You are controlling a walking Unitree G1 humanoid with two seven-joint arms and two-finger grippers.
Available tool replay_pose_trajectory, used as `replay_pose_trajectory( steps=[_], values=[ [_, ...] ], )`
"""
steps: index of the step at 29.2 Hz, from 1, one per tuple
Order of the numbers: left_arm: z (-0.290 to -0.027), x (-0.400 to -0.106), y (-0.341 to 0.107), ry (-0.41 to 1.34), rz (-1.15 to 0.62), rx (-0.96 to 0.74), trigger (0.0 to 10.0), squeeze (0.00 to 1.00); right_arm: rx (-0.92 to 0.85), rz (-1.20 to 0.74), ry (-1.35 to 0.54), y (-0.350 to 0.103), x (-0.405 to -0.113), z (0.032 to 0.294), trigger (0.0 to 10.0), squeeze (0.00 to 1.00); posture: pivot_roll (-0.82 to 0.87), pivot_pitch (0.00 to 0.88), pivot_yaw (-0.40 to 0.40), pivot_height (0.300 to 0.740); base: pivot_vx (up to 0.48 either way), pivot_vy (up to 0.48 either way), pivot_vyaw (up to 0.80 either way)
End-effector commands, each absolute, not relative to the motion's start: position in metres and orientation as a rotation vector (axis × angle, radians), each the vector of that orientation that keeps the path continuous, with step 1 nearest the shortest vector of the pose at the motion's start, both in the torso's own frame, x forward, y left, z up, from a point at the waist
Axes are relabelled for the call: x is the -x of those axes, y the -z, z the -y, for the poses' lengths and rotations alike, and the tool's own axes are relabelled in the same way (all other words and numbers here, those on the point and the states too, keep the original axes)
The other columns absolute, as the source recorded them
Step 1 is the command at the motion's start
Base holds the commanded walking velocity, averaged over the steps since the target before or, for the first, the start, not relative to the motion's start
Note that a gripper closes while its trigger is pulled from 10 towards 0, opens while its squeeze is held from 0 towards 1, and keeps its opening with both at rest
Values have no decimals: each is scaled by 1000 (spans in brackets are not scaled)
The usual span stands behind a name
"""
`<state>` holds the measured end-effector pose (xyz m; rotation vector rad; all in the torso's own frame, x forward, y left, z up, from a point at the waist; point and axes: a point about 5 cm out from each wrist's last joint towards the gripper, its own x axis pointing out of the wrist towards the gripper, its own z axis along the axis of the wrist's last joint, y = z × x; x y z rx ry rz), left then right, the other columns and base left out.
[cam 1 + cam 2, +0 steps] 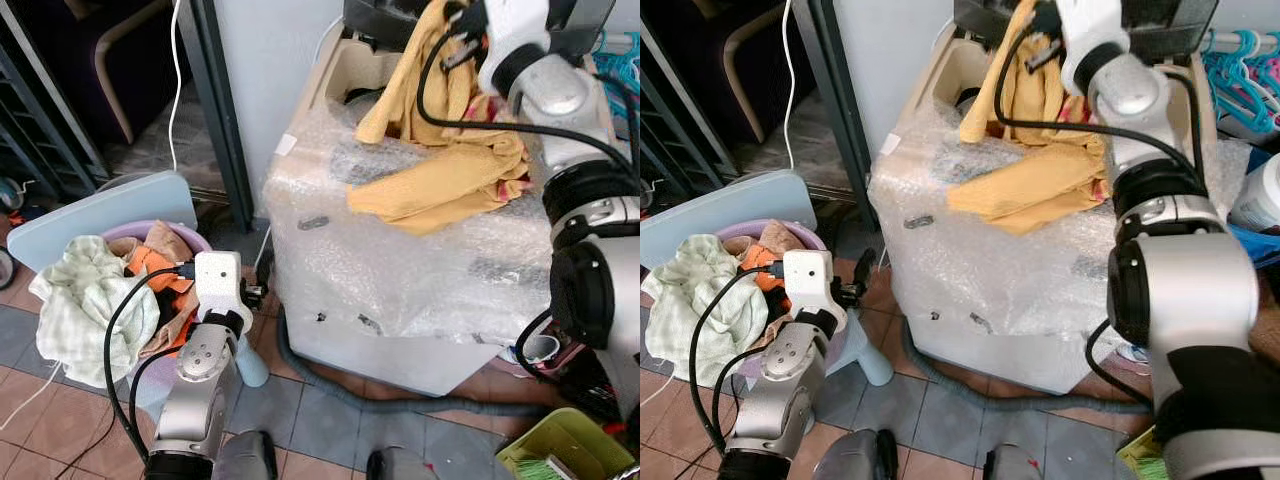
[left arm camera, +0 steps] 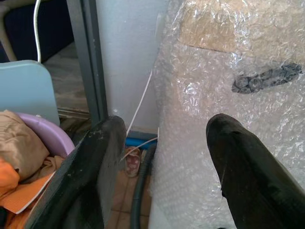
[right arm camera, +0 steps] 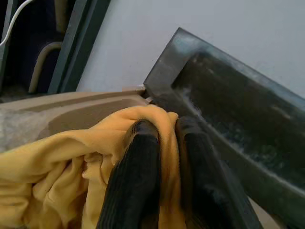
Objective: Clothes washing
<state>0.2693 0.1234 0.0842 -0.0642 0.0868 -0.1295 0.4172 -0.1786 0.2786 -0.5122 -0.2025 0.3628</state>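
Yellow garment (image 1: 440,170) drapes over the bubble-wrapped washing machine (image 1: 400,270) at upper right, pinched by the right gripper (image 3: 164,138) near the raised lid (image 3: 228,119). Left gripper (image 2: 164,157), fingers apart, hangs beside the laundry basket (image 1: 195,238) at lower left.

Even, soft daylight throughout, glare on the bubble wrap (image 1: 400,270), close black fingers (image 2: 95,176) slightly blurred.

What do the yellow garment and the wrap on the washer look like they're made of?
The yellow garment looks like soft, matte knit cloth, maybe cotton: it folds and drapes limply from the right gripper. The wrap on the washing machine looks like clear bubble wrap: glossy, dimpled plastic film.
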Motion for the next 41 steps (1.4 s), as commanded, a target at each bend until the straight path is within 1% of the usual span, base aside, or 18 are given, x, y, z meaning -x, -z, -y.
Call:
replay_pose_trajectory(
  steps=[1, 6, 7, 8, 9, 10, 13, 18, 20, 24, 25, 28, 29, 31, 34, 36, 39, 41],
  values=[
    [-124, -272, -86, 135, -84, 52, 10000, 0, 541, 221, -420, -288, -416, 176, 10000, 1000, 7, 75, 24, 740, 0, 0, 0],
    [-123, -274, -87, 139, -81, 46, 10000, 0, 539, 238, -438, -288, -413, 181, 10000, 1000, 8, 67, 26, 740, 0, 0, 0],
    [-123, -275, -88, 140, -77, 39, 10000, 0, 498, 308, -411, -301, -412, 185, 10000, 1000, 10, 65, 29, 740, 0, 0, 0],
    [-123, -275, -88, 140, -77, 39, 10000, 0, 498, 308, -411, -301, -412, 185, 10000, 1000, 10, 65, 29, 740, 0, 0, 0],
    [-123, -275, -88, 139, -76, 37, 10000, 0, 430, 428, -409, -321, -407, 189, 10000, 1000, 11, 61, 28, 740, 0, 0, 0],
    [-124, -275, -88, 138, -76, 37, 10000, 0, 388, 480, -411, -330, -403, 192, 10000, 1000, 10, 60, 30, 740, 0, 0, 0],
    [-125, -275, -88, 136, -78, 35, 10000, 0, 343, 490, -404, -332, -401, 198, 10000, 1000, 4, 57, 36, 740, 0, 0, 0],
    [-123, -276, -88, 148, -77, 32, 10000, 0, 349, 421, -487, -312, -396, 206, 10000, 1000, -6, 58, 45, 740, 0, 0, 0],
    [-122, -277, -88, 151, -78, 32, 10000, 0, 323, 368, -531, -301, -392, 214, 10000, 1000, -10, 56, 50, 740, 0, 0, 0],
    [-122, -277, -88, 153, -77, 32, 10000, 0, 309, 322, -632, -291, -383, 217, 10000, 1000, -9, 54, 51, 740, 0, 0, 0],
    [-122, -277, -88, 154, -76, 32, 10000, 0, 268, 309, -708, -286, -372, 219, 10000, 1000, -12, 53, 48, 740, 0, 0, 0],
    [-122, -277, -88, 153, -75, 32, 10000, 0, 196, 221, -849, -272, -355, 215, 10000, 1000, -13, 52, 45, 740, 0, 0, 0],
    [-122, -277, -88, 152, -76, 33, 10000, 0, 243, 135, -932, -255, -341, 213, 10000, 1000, -15, 52, 48, 740, 0, 0, 0],
    [-122, -277, -88, 152, -76, 33, 10000, 0, 242, 83, -976, -247, -333, 214, 10000, 1000, -17, 52, 49, 740, 0, 0, 0],
    [-121, -278, -87, 159, -78, 33, 10000, 0, 223, -25, -1039, -232, -323, 215, 10000, 1000, -26, 50, 55, 740, 0, 0, 0],
    [-121, -278, -87, 160, -78, 33, 10000, 0, 219, -49, -1047, -229, -321, 214, 10000, 1000, -26, 50, 55, 740, 0, 0, 0],
    [-120, -280, -88, 163, -77, 33, 10000, 0, 245, -100, -1042, -220, -322, 215, 10000, 1000, -24, 49, 55, 740, 0, 0, 0],
    [-120, -280, -89, 164, -74, 32, 10000, 0, 287, -125, -994, -211, -328, 217, 10000, 1000, -18, 48, 53, 740, 0, 0, 0]
  ],
)
